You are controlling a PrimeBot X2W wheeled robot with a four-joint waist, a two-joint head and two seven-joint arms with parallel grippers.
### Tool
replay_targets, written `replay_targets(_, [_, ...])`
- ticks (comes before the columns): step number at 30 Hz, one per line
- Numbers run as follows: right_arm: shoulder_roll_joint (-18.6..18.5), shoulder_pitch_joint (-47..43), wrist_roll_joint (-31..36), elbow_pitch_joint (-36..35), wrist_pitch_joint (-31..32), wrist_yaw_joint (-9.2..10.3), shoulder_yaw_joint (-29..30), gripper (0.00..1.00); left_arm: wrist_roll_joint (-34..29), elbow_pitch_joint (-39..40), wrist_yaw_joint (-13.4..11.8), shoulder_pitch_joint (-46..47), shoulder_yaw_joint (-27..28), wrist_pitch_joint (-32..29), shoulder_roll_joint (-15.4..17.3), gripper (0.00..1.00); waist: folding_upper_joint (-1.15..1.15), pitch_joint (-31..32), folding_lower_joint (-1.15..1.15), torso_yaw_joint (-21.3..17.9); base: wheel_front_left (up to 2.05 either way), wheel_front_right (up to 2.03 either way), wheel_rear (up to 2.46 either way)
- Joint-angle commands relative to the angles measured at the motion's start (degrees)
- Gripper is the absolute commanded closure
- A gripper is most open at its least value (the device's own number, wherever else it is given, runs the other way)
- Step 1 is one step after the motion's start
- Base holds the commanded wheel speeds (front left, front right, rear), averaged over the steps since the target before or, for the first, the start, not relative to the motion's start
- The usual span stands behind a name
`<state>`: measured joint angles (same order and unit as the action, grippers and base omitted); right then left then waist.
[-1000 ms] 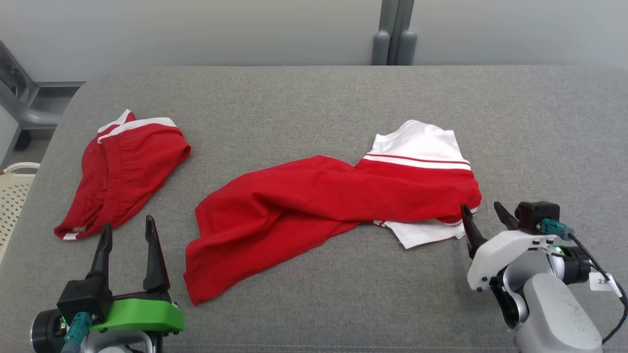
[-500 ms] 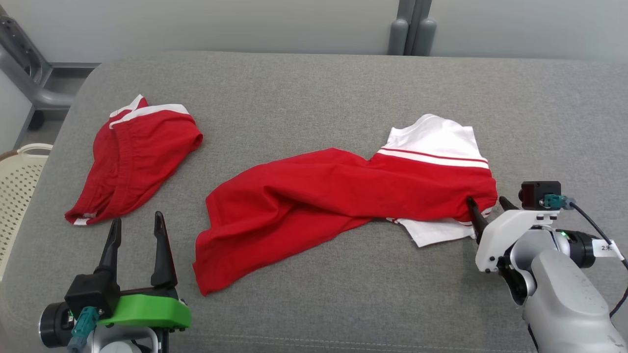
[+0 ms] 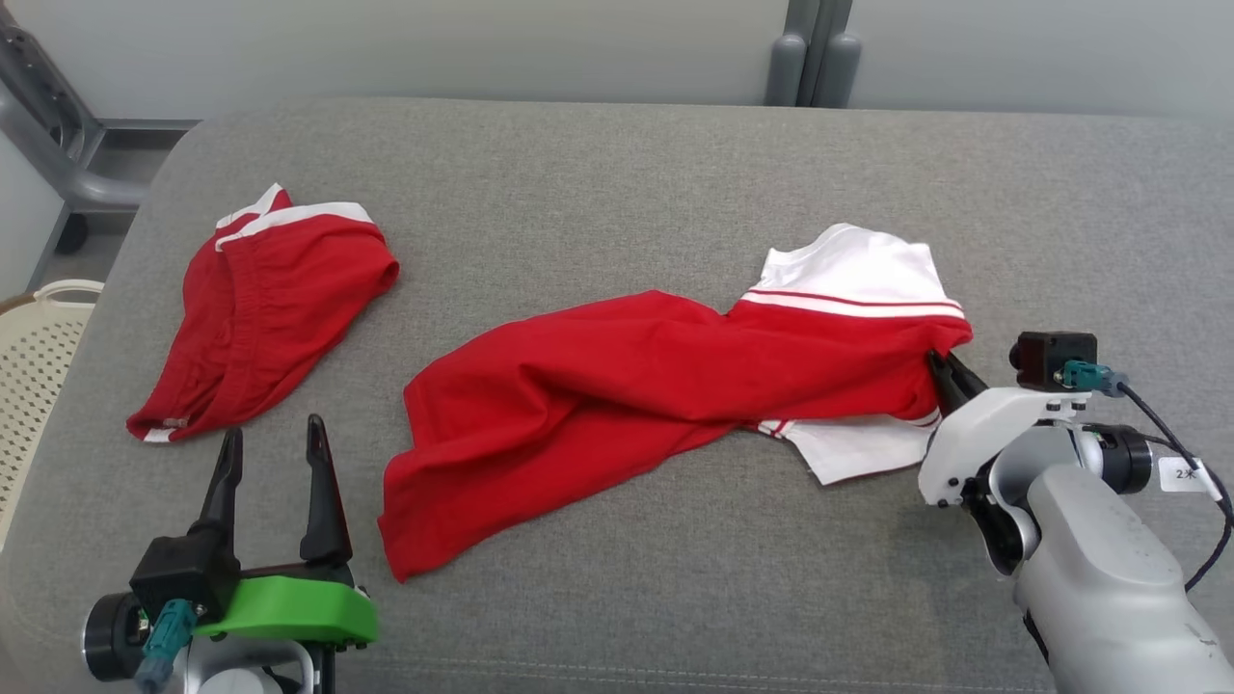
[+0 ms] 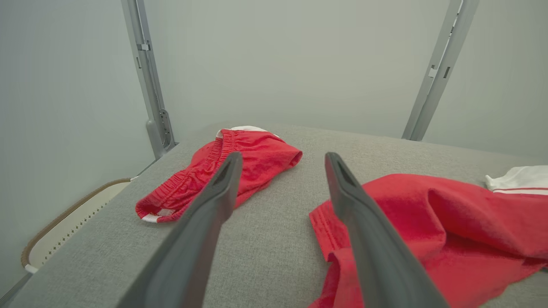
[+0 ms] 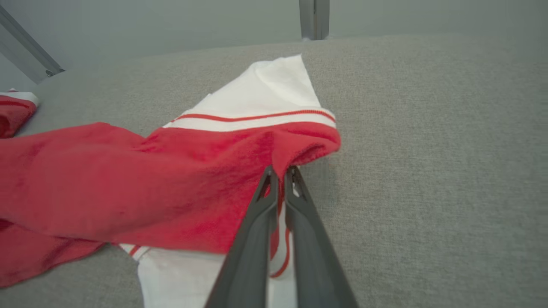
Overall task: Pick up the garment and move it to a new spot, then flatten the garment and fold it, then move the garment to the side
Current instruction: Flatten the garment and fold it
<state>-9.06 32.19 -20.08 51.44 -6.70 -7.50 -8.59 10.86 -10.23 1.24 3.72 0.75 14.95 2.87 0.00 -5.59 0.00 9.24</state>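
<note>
The red-and-white garment (image 3: 656, 386) lies centrally on the grey surface (image 3: 617, 173), long axis from red hem at near left to white end at far right, where the right gripper (image 3: 943, 364) pinches its red edge; the left gripper (image 3: 273, 429) stands spread, empty.

Red shorts (image 3: 260, 308) with white trim lie crumpled on the left part of a grey fabric-covered surface (image 3: 617, 164); a cream perforated basket (image 3: 34, 357) sits beside its left edge, lower down; twin grey posts (image 3: 810, 58) rise behind its far edge against a pale wall (image 3: 482, 48).
</note>
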Motion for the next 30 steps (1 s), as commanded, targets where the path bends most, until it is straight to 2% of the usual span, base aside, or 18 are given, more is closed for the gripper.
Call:
replay_targets(1, [-0.4,0.9,-1.1,-1.0,-1.1,0.02,-0.5,1.0,0.2,0.0,0.0,0.0,-0.1,0.2,0.0,0.0,0.0,0.1,0.0,-0.6,0.0,0.0,0.0])
replay_targets(6, [-1.7,2.5,-4.8,-4.3,-2.5,0.02,-3.5,1.0,0.6,-0.3,0.2,0.7,-0.8,0.2,0.1,0.0,0.0,-0.3,0.0,-1.0,0.0,0.0,0.0])
replay_targets(12, [-3.5,6.9,-6.3,-5.3,-1.9,0.01,-7.3,1.0,0.8,-0.7,0.4,1.3,-2.1,0.2,0.1,0.0,0.0,-0.5,0.0,0.6,0.0,0.0,0.0])
replay_targets(18, [-4.2,12.0,-5.5,-1.4,-0.9,0.02,-9.0,1.0,1.1,-1.0,0.3,1.4,-3.2,0.2,0.1,0.0,0.0,-0.6,0.0,2.6,0.0,0.0,0.0])
replay_targets(27, [-4.7,20.4,-3.2,10.1,-3.4,0.02,-8.8,1.0,1.8,-1.2,0.1,2.6,-5.6,0.2,0.1,0.0,0.0,-2.6,0.0,5.8,0.0,0.0,0.0])
replay_targets(28, [-4.9,21.2,-2.5,11.6,-4.0,0.02,-8.5,0.86,1.9,-1.2,0.0,3.0,-5.8,0.2,0.1,0.0,0.0,-2.9,0.0,6.0,0.0,0.0,0.0])
replay_targets(29, [-5.1,21.9,-1.8,12.9,-4.7,0.02,-8.2,0.0,2.0,-1.2,-0.1,3.2,-6.0,0.2,0.1,0.0,0.0,-3.2,0.0,6.2,0.0,0.0,0.0])
replay_targets(30, [-4.9,22.4,-1.4,14.4,-5.3,0.02,-8.0,0.0,2.2,-1.2,-0.1,3.4,-6.3,0.2,0.1,0.0,0.0,-3.4,0.0,6.4,0.0,0.0,0.0])
